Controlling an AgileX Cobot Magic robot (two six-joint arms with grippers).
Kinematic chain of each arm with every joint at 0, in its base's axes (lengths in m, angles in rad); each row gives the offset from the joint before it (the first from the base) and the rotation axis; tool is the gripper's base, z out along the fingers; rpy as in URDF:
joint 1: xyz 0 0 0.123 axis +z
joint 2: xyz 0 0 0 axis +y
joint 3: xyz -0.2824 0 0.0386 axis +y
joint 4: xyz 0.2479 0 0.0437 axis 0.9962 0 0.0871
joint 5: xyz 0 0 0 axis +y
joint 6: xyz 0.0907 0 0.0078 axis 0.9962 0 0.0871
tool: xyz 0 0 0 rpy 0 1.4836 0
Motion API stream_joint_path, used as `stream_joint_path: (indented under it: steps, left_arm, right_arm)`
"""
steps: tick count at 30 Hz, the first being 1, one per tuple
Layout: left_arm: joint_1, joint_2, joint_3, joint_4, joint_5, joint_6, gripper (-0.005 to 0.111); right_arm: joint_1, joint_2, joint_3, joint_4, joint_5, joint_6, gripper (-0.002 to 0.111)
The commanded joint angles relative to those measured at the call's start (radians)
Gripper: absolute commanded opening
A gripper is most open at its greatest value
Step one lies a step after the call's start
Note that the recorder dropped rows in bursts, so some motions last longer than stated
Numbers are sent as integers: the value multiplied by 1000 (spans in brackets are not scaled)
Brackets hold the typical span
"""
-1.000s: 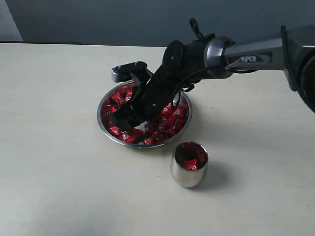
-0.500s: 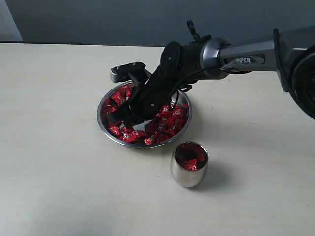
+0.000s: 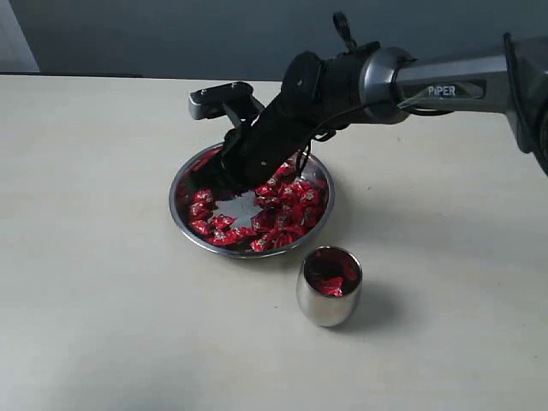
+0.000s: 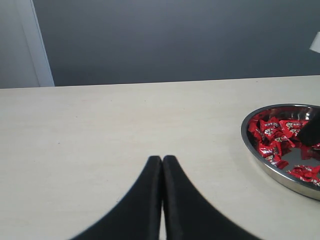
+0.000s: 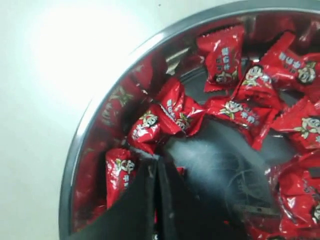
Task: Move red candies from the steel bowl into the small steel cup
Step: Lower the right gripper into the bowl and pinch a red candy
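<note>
Weight is no issue with the red candies (image 3: 287,205): each looks light, crinkly and slick in its shiny wrapper, so a square pinch on the body or a twisted end seems safest. Most lie in the steel bowl (image 3: 184,224), with a bare patch at its middle. A few already sit in the small steel cup (image 3: 325,304), upright on the bench (image 3: 103,300) near the bowl. The right gripper (image 5: 155,161) is in the bowl, jaws pressed together; whether they pinch a wrapper cannot be told. The left gripper (image 4: 162,162) is closed and empty.
</note>
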Motion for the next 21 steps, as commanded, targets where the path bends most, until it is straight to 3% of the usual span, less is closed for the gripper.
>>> stream_joint_path:
  steps: [1, 4, 7, 9, 21]
  left_arm:
    - [-6, -5, 2, -2, -4, -2, 0]
    - [-6, -5, 2, -2, -4, -2, 0]
    - [-6, -5, 2, -2, -4, -2, 0]
    - [-6, -5, 2, -2, -4, -2, 0]
    - [-6, -5, 2, -2, -4, -2, 0]
  right_arm:
    - [-4, -7, -4, -21, 3, -19, 0]
    - [-4, 2, -4, -19, 40, -48, 12]
    - [-4, 20, -4, -19, 47, -54, 37]
    - [-4, 29, -4, -19, 45, -54, 48]
    - [-4, 78, -4, -20, 17, -54, 44]
